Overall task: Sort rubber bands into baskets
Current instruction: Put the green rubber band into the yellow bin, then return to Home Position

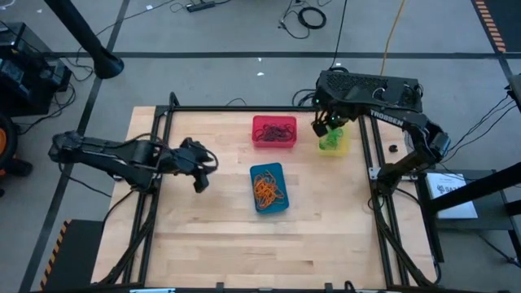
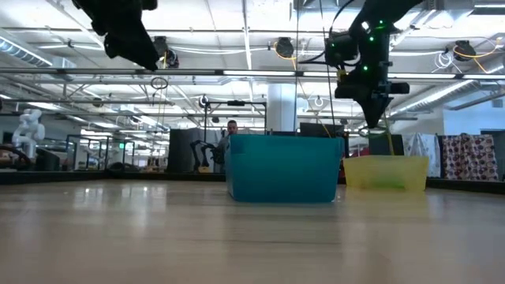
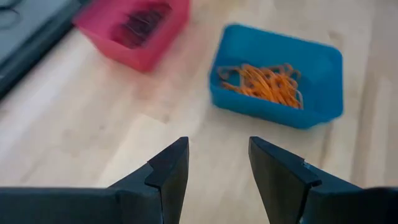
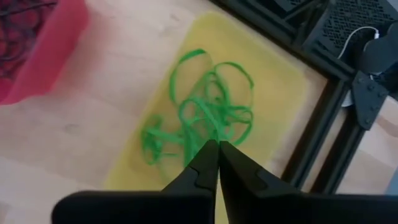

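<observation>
A: Starting at the near side of the table, what's there?

B: Bare wood along the bottom of the high view. The left gripper [image 1: 200, 167] hangs at centre left, fingers partly open, gripping nothing. Just right of it sits the blue basket [image 1: 269, 188], full of orange rubber bands [image 1: 268, 190].

A: And farther back?

B: The red basket [image 1: 274, 132], at upper centre, holds dark bands [image 1: 277, 130]. To its right the yellow basket [image 1: 334, 142] holds green bands [image 4: 205, 118]. The right gripper [image 4: 217, 155] hovers over that yellow basket, fingers pressed together; whether a green loop is pinched at the tips, I can't tell.

A: So which step is this?

B: A drop into yellow, I judge. No loose bands show on the wood, so sorting looks nearly finished.

A: Next move?

B: Probably parting those fingers above the basket, then lifting clear without snagging a loop.
</observation>
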Robot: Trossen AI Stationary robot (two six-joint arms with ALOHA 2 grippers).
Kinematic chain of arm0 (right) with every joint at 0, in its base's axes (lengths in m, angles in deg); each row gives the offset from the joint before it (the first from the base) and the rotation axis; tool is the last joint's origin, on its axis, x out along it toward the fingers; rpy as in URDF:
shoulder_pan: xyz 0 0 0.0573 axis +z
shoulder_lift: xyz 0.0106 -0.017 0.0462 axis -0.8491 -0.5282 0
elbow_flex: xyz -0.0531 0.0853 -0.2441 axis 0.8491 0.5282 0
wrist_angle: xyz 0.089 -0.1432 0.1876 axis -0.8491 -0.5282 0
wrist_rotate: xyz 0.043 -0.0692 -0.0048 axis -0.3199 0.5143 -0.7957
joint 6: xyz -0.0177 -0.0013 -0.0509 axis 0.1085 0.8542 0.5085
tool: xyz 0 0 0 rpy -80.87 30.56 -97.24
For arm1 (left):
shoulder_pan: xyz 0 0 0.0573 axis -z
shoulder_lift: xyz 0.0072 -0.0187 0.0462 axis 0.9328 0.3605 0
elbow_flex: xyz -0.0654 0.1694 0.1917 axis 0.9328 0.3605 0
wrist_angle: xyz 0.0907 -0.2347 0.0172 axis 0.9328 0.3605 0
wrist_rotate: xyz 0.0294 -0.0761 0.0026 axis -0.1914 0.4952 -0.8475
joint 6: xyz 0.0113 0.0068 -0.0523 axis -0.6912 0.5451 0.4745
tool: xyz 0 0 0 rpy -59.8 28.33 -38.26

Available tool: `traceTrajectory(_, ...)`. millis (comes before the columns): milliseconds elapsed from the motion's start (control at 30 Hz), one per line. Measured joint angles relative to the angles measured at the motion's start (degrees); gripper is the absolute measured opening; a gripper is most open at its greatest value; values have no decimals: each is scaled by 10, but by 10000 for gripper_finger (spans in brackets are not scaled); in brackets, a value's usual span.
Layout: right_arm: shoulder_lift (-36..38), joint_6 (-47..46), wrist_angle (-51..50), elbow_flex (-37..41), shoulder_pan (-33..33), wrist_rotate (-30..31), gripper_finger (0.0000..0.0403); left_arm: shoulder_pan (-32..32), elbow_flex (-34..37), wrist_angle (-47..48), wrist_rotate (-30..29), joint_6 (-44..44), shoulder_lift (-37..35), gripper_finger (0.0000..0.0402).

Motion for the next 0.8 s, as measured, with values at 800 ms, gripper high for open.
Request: traceTrajectory(800, 80, 58, 110, 1, -12, -158, 84, -25, 0, 0, -60, 16, -125, 175)
